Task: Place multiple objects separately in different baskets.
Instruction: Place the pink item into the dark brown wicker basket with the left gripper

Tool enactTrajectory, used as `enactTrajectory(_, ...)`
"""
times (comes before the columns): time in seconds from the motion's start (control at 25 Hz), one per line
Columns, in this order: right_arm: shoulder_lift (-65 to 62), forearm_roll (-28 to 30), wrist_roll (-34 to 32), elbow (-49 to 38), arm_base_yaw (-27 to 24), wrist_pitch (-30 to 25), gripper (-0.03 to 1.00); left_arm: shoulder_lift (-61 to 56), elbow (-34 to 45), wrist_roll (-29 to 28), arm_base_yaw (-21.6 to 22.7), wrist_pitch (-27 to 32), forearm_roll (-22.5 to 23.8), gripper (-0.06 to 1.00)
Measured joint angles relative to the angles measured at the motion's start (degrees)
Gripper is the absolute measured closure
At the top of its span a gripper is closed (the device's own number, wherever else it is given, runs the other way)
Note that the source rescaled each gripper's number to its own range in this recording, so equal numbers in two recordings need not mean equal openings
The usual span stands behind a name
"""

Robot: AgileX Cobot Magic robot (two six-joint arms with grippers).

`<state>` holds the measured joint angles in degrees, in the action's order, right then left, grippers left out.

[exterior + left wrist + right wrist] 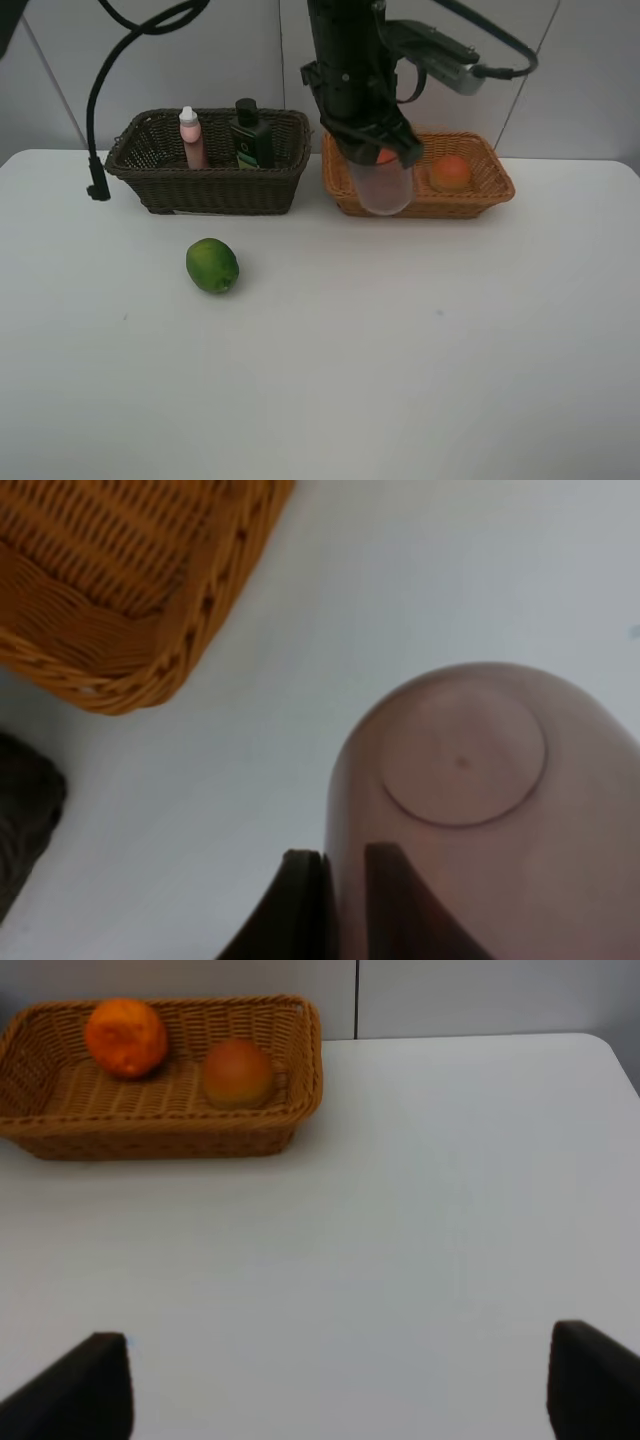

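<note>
High view: the left arm points steeply down, the left gripper [385, 158] clamped on the purple cup [381, 195] at the near-left corner of the light basket [470, 206]. Left wrist: fingers [300, 910] pinch its wall (one inside). Right wrist: the right gripper [340, 1390] hangs over the counter [450, 1210], its jaws wide apart.

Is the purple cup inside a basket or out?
Out. The left fingers grip the purple cup over the white table, beside the orange-tan basket, past its corner.

The dark brown basket [215, 192] and the orange-tan basket [460, 207] are coarse woven wicker. The cup [470, 810] is smooth, translucent purple plastic, and the green fruit [212, 265] has a faintly glossy skin. The white table [400, 360] is smooth and matt.
</note>
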<state>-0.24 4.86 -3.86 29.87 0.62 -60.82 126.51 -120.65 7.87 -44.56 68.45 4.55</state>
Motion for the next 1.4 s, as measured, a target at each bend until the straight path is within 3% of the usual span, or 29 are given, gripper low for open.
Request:
enactTrajectory(0.28,0.00,0.00,0.00,0.00,0.00,0.00,0.11,-2.23,-0.07,0.00,4.80,0.00,2.16,0.93)
enactTrajectory(0.84,0.00,0.00,0.00,0.00,0.00,0.00,0.11,-3.02,-0.07,0.00,19.42,0.00,4.86,0.93)
enactTrajectory(1.4,0.00,0.00,0.00,0.00,0.00,0.00,0.11,-3.02,1.83,0.00,26.96,-0.05,7.30,0.93)
